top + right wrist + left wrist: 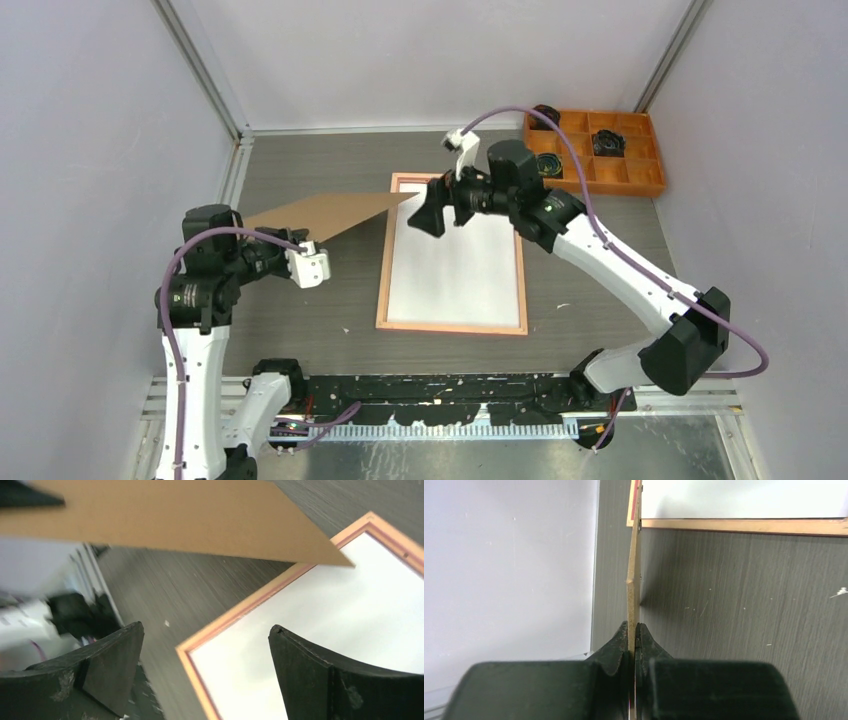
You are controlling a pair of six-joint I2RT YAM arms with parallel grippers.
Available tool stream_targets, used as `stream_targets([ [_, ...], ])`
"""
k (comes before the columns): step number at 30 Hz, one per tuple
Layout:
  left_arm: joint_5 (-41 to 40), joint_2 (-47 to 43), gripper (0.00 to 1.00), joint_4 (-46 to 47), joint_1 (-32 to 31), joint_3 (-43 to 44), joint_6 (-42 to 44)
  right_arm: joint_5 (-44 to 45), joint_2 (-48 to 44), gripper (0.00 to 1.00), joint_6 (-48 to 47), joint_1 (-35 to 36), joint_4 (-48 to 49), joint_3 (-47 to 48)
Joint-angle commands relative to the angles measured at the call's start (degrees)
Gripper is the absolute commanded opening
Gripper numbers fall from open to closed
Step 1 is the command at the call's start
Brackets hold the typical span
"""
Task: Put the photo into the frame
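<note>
Photo (455,270): I take the white sheet lying inside the frame (452,327) to be it, face down, though no printed side shows; left gripper (633,640) pinches the brown backing board (320,212), tilted over the frame's far-left corner; right gripper (205,630) spread wide above it. Risk: the board's low corner snags the rim or drags the sheet askew.
</note>
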Motion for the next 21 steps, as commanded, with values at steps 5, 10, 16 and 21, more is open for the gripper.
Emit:
stream_targets([
  [5,5.79,0.38,0.0,-12.46,-0.2,9.58,8.51,-2.48,-4.41,1.0,-30.25,6.65,1.17,-4.68],
  [10,7.08,1.11,0.0,-18.87,-0.18,13.27,12.65,2.8,-3.87,0.97,-36.57,12.57,2.83,-4.89],
  [16,7.9,-0.04,0.0,-19.0,-0.15,13.52,14.53,7.3,-0.25,0.94,-38.43,17.54,8.52,-4.44],
  [21,8.27,-0.36,0.0,-20.15,-0.16,13.1,16.91,11.09,2.96,0.93,-40.33,20.37,13.82,-4.43],
])
